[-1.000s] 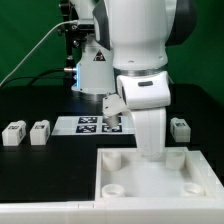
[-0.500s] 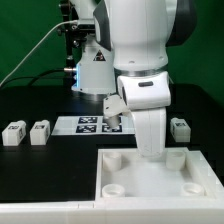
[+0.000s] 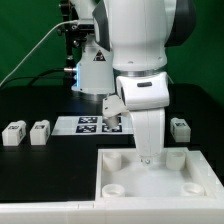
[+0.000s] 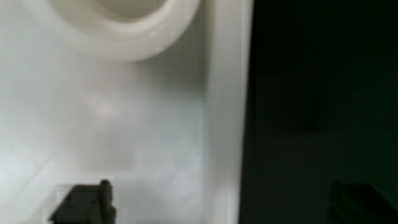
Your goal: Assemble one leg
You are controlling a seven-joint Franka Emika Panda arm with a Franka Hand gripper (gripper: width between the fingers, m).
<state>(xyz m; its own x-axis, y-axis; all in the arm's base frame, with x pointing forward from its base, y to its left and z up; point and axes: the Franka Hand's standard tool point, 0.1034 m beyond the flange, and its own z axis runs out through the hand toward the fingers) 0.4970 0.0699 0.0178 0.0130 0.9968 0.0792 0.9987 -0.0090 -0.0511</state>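
Observation:
The large white square panel (image 3: 150, 178) with round sockets lies at the front of the table. My gripper (image 3: 146, 157) hangs straight down at its back edge, and the arm's own body hides all but a fingertip in the exterior view. In the wrist view the gripper (image 4: 222, 200) is open and empty. One fingertip (image 4: 80, 203) is over the white panel (image 4: 107, 120) and the other is over the black table, so the panel's edge runs between them. A round socket (image 4: 125, 25) lies ahead. Two legs (image 3: 14, 133) (image 3: 39, 131) stand at the exterior view's left and one leg (image 3: 179, 127) at its right.
The marker board (image 3: 92, 124) lies flat behind the panel, partly hidden by the arm. The robot's base and a lit device (image 3: 92, 70) stand at the back, with a green wall behind.

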